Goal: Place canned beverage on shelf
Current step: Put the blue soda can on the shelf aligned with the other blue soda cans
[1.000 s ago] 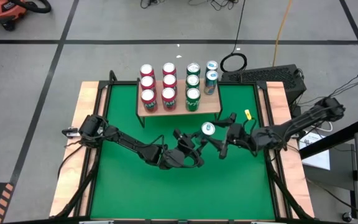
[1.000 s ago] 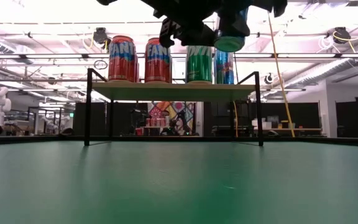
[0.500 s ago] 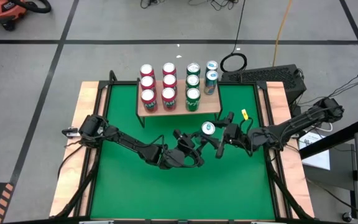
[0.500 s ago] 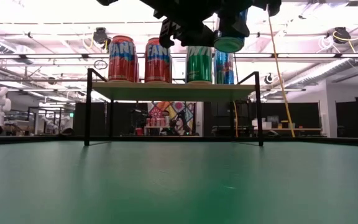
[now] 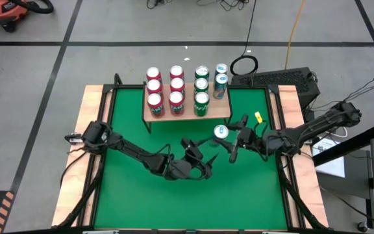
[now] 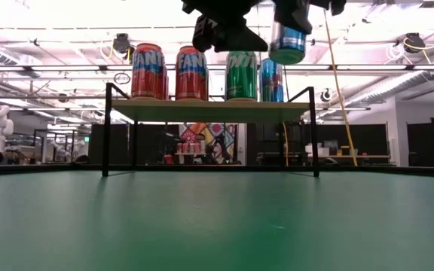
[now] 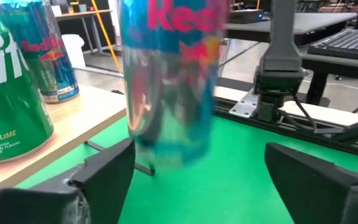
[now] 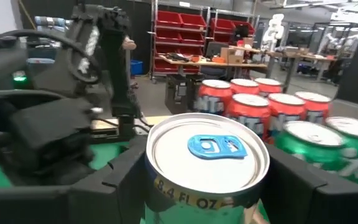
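Blue can held in the air just off the shelf's front right corner

The right gripper [image 5: 228,138] has its fingers clamped on the blue can [image 5: 221,132], upright above the green table [image 5: 135,195]; the left gripper [image 5: 204,156], fingers spread wide and empty, sits just beside it. The shelf [image 5: 223,113] by the table's far edge carries red, green and blue cans in rows

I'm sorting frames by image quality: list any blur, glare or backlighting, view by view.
Left wrist view: the blue can is smeared by blur, while the green can on the shelf reads sharp. Low view: bright ceiling lights wash out the top, leaving the arms dark silhouettes. Right wrist view: the can's lid is clear, the background soft. High view: evenly lit.
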Controlling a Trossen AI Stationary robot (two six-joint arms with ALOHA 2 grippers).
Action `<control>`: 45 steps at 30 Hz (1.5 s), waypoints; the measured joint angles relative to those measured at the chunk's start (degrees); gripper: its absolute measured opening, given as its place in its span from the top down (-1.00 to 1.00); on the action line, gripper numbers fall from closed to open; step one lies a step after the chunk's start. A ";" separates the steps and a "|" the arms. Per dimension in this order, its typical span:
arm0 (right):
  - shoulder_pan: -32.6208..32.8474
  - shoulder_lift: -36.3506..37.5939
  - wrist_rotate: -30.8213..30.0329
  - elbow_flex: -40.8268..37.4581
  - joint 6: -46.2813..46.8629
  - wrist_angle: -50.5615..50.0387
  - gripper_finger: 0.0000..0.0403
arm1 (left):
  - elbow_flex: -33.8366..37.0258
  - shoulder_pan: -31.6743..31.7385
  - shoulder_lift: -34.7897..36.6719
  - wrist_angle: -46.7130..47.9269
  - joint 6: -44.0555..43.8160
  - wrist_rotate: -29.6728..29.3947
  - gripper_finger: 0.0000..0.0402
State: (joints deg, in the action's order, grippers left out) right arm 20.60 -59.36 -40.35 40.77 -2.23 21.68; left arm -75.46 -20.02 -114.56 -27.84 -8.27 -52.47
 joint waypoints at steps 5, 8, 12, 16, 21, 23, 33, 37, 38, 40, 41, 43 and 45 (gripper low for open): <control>-0.04 5.84 1.60 0.00 -0.11 -7.17 -0.17 | -0.02 -1.61 0.02 -0.45 1.24 -1.31 -0.87; -0.07 9.36 4.96 0.00 -2.01 -10.96 -0.17 | -0.02 -2.35 0.04 -0.32 1.32 -0.18 -0.88; -0.22 13.58 9.39 0.00 -8.68 -14.26 -0.16 | -0.02 -2.98 1.69 2.00 1.17 7.67 -0.88; -2.47 16.04 6.76 0.00 -15.23 -14.59 -0.16 | -0.04 -2.98 4.22 6.74 1.07 15.11 -0.88; -7.98 17.68 12.61 0.00 -19.02 -14.85 -0.16 | -0.04 -3.16 6.42 13.09 -0.22 16.00 -0.88; -10.93 18.35 15.68 0.00 -19.28 -15.08 -0.16 | -0.03 -3.37 6.80 16.38 -0.92 15.97 -0.88; -27.93 16.71 35.22 0.89 -14.33 -17.06 -0.17 | 6.33 -1.58 5.95 11.17 -4.97 18.14 -0.80; -34.64 13.35 42.07 2.64 -13.45 -18.06 -0.17 | 7.41 -1.05 5.99 7.76 -3.98 19.00 -0.76; -36.33 12.39 43.62 2.99 -13.41 -18.41 -0.17 | 7.43 -1.00 5.99 7.35 -3.28 19.67 -0.76; -39.29 10.64 46.73 3.19 -12.36 -18.53 -0.17 | 7.43 -0.74 5.99 5.90 -1.94 21.00 -0.75; -40.64 9.83 47.94 3.20 -11.66 -18.38 -0.17 | 7.43 -0.59 5.99 5.41 -1.68 21.64 -0.75; -42.66 8.57 50.24 3.22 -10.34 -17.71 -0.17 | 7.43 -0.20 5.99 5.53 -1.20 23.62 -0.75; -44.06 7.66 51.86 3.26 -9.48 -17.39 -0.17 | 7.43 0.04 5.99 5.69 -0.20 25.37 -0.75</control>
State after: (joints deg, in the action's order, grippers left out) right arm -23.46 -51.70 11.52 44.03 -11.70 4.29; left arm -68.03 -19.98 -108.57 -22.15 -8.47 -27.10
